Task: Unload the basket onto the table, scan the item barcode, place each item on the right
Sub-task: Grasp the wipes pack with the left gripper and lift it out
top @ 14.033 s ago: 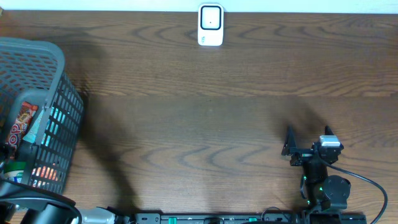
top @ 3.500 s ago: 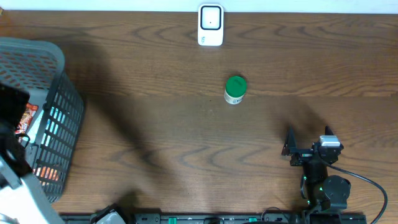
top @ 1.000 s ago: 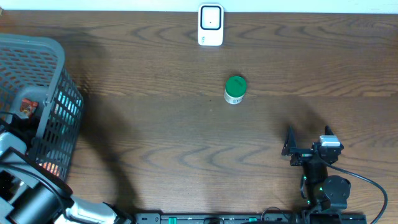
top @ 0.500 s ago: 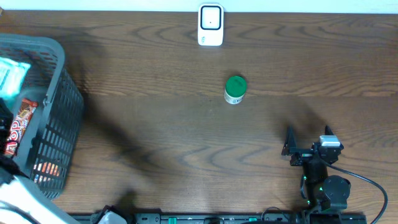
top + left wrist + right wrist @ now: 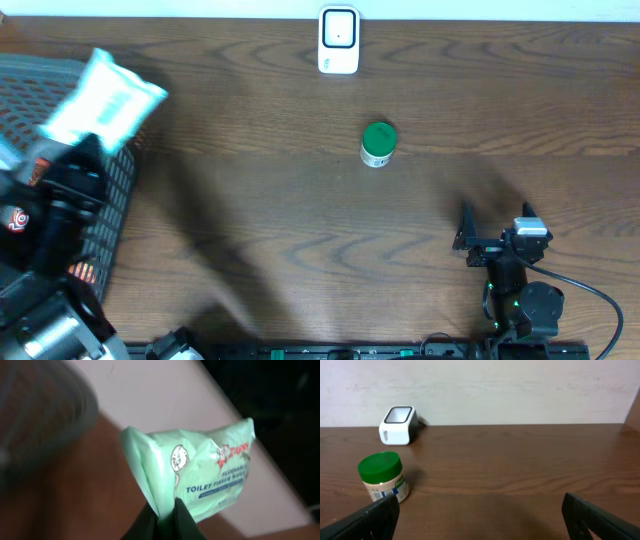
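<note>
Green pack [image 5: 200, 477] hangs pinched in my left gripper [image 5: 165, 510] above the basket [image 5: 112, 195]; my right gripper [image 5: 480, 520] stands wide open, empty; the pass to the scanner [image 5: 339, 40] is not yet made.

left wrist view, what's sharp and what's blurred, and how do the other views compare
Left wrist: the print on the tissue pack is readable above the fingers, while the grey basket behind is smeared. Overhead: the left arm and pack are motion-blurred, the green-lidded jar and scanner crisp. Right wrist: evenly lit and sharp.
</note>
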Available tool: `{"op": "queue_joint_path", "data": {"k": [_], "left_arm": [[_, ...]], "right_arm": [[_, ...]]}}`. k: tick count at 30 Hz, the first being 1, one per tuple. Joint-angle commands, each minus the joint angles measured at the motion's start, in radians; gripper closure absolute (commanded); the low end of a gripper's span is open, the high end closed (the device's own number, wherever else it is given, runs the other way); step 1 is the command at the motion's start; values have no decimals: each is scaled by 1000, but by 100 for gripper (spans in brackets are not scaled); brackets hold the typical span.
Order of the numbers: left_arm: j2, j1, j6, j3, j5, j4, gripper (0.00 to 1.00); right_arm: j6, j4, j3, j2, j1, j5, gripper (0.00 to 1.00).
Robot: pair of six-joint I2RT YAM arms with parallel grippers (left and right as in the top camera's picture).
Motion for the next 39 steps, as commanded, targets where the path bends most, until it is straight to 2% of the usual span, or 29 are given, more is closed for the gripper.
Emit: {"op": "queue_joint_path", "data": {"k": [1,4,8,14,20,25,32,39], "left_arm": [[-9,-143,124,3,-346,-100,93],[-4,-297,163,2,-651,-186,93],[13,-508,197,2,-912,-225,93],[91,-855,194,2,-1402,-287,93],[297,-1128,126,2,-1694,-319,93],[531,-1228,96,2,-1838,-324,93],[851,-1294,-21,2,-1915,-328,93],[1032,-1400,-82,2,-1914,-325,92]], "right_arm": [[10,-4,-1,0,1,2,1],[10,-4,-1,0,1,2,1],[10,-4,-1,0,1,2,1],[10,-4,-1,0,1,2,1],[10,-4,-1,0,1,2,1],[10,-4,-1,0,1,2,1],[10,-4,-1,0,1,2,1],[10,-4,-1,0,1,2,1]]}}
